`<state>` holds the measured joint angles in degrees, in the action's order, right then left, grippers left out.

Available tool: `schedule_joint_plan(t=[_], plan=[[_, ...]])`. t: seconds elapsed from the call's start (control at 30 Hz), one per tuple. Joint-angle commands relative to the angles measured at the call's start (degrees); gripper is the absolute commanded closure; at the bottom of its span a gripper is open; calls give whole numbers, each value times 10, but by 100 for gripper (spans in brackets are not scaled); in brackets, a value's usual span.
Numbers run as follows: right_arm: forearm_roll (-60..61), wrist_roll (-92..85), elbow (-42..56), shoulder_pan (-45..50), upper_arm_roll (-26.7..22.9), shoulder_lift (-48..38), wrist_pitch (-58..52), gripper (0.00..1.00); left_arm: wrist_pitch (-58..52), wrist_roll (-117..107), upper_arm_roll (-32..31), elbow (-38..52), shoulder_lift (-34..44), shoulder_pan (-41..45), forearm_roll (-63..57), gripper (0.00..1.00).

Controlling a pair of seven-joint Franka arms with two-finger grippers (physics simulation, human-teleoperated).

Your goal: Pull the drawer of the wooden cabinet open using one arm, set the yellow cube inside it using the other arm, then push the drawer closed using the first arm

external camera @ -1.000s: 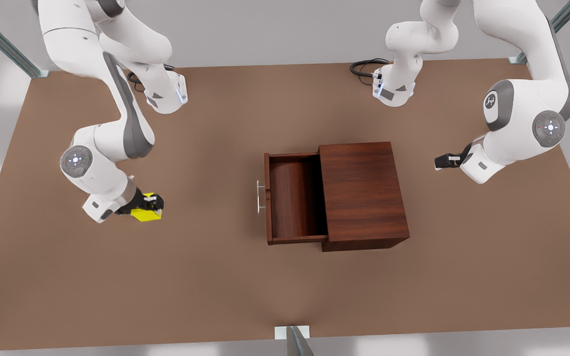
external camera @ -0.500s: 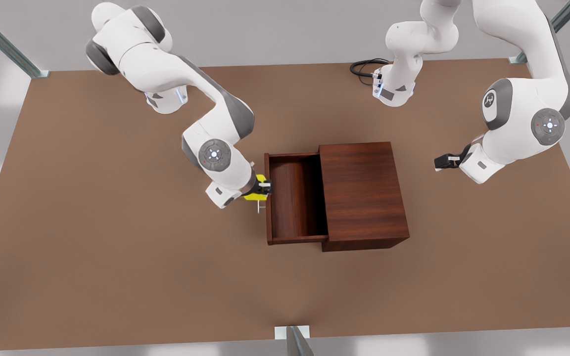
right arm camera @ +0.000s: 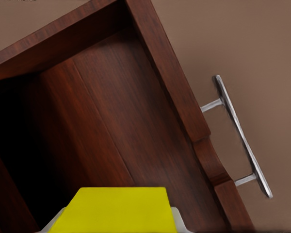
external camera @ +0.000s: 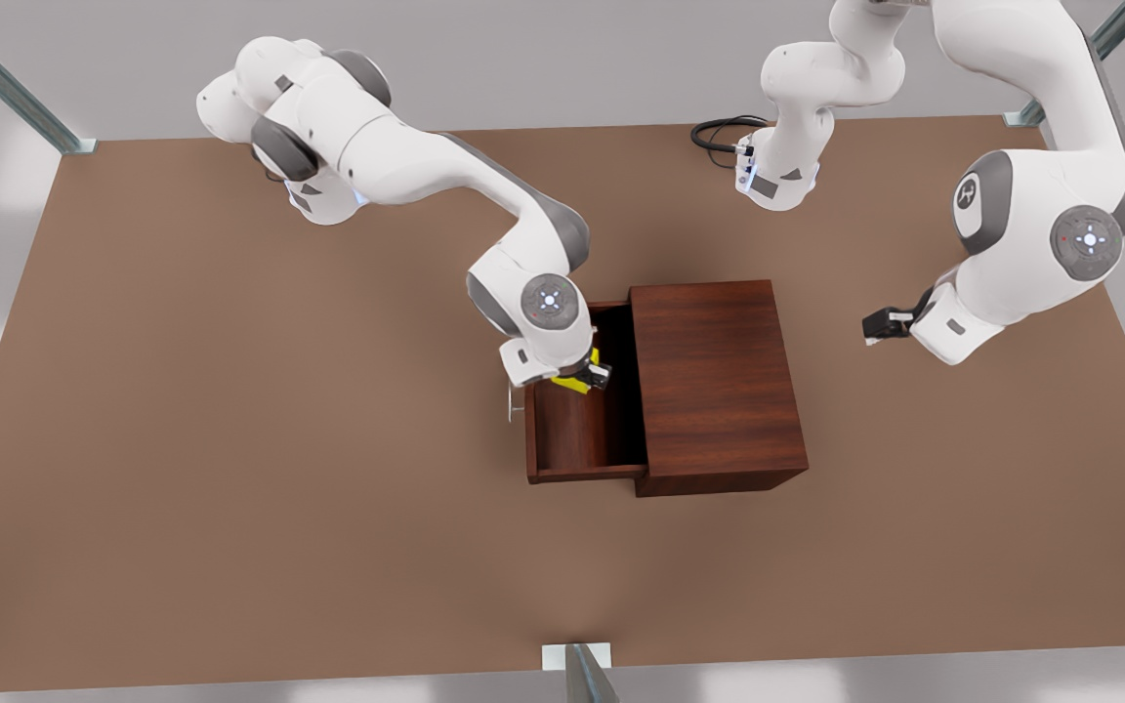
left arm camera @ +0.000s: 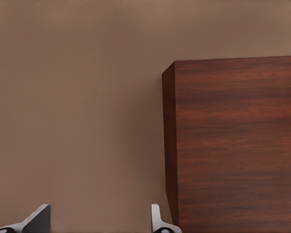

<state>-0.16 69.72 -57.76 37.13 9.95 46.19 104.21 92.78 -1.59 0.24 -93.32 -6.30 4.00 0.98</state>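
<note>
The wooden cabinet [external camera: 716,381] [left arm camera: 237,145] stands mid-table with its drawer [external camera: 582,434] [right arm camera: 116,121] pulled out toward the front view's left. The drawer's silver handle [external camera: 512,402] [right arm camera: 240,133] points that way too. My right gripper [external camera: 589,379] [right arm camera: 115,224] is shut on the yellow cube [external camera: 574,384] [right arm camera: 117,208] and holds it above the open drawer's far part. My left gripper [external camera: 877,327] [left arm camera: 98,225] waits open above the table on the front view's right, beside the cabinet's closed end and apart from it.
The brown table [external camera: 230,469] has wide bare room on the front view's left and along its near edge. Both arm bases [external camera: 328,195] [external camera: 777,176] sit at the far edge, with a black cable [external camera: 719,132] by one. The right arm's wrist reaches over the drawer's far corner.
My right arm carried the yellow cube from the table on the front view's left, across the handle, to above the open drawer. The left arm barely shifted.
</note>
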Motion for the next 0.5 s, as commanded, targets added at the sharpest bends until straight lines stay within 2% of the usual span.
schedule_joint_plan(t=[0.0,0.03,0.07,0.1,0.33,0.4,0.47], plan=[[-2,224,2,3,0,2,-2,40,-1,4,0,9,-5,1,0,0],[-2,224,2,3,0,2,-2,39,-1,3,0,10,-6,1,0,0],[-2,222,2,2,0,2,-2,7,-1,3,0,10,-6,0,1,0],[-2,222,2,3,-4,2,-2,0,-1,3,0,10,-6,1,1,0],[-3,216,2,0,-8,-1,-7,0,-20,-17,-1,28,-15,22,28,0],[-2,147,3,-62,-12,-40,-53,0,-22,-59,-5,31,-15,35,32,0],[1,7,2,-165,-2,-87,-151,0,-30,-161,-11,56,-16,94,23,0]])
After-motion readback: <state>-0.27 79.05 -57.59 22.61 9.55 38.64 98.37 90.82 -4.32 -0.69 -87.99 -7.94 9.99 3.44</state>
